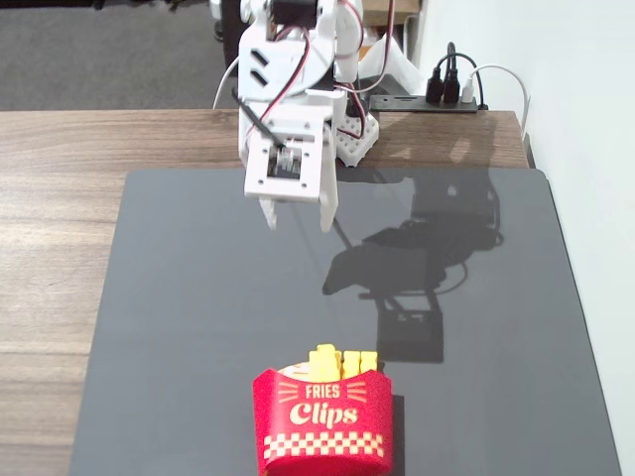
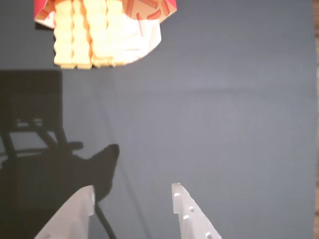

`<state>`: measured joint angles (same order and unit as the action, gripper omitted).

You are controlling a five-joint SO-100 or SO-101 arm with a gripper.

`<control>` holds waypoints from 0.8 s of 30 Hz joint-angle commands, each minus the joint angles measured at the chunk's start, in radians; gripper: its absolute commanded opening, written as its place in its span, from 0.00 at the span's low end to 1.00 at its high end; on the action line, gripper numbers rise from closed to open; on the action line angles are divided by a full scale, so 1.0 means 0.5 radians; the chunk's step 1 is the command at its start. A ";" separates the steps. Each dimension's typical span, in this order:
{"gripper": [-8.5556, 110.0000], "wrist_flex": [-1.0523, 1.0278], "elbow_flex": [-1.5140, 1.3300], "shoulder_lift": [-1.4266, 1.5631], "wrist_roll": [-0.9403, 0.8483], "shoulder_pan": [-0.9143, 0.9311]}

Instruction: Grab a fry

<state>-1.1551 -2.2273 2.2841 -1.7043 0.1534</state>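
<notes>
- The hand (image 1: 296, 220) hangs in the air over the far part of the dark mat (image 1: 179, 297), with its two white fingers (image 2: 185, 209) pointing down
- The fingers are apart and nothing is between them, so the hand looks ready to take something
- The fries (image 1: 342, 361) stand in a bunch inside the red carton (image 1: 319, 421), which sits at the near edge of the mat in the fixed view
- Only their yellow tops stick out, so that is the part the hand could pinch
- In the wrist view the fries (image 2: 82, 35) show at the top left, well apart from the fingers
- They are packed close together, so I think getting just one will be hard
- The mat lies on the wooden desk (image 1: 60, 198) and is bare between hand and carton, so nothing blocks the way
- I think the grab is not yet begun
</notes>
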 commanded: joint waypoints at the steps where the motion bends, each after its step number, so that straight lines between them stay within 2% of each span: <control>1: 0.26 0.074 0.245 -0.255 -0.021 -0.025; 13: 0.26 0.043 1.114 -1.252 -0.003 -0.156; 24: 0.25 0.077 1.485 -1.721 0.009 -0.206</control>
<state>-1.1290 -1.5463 1.4327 -1.7043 0.0629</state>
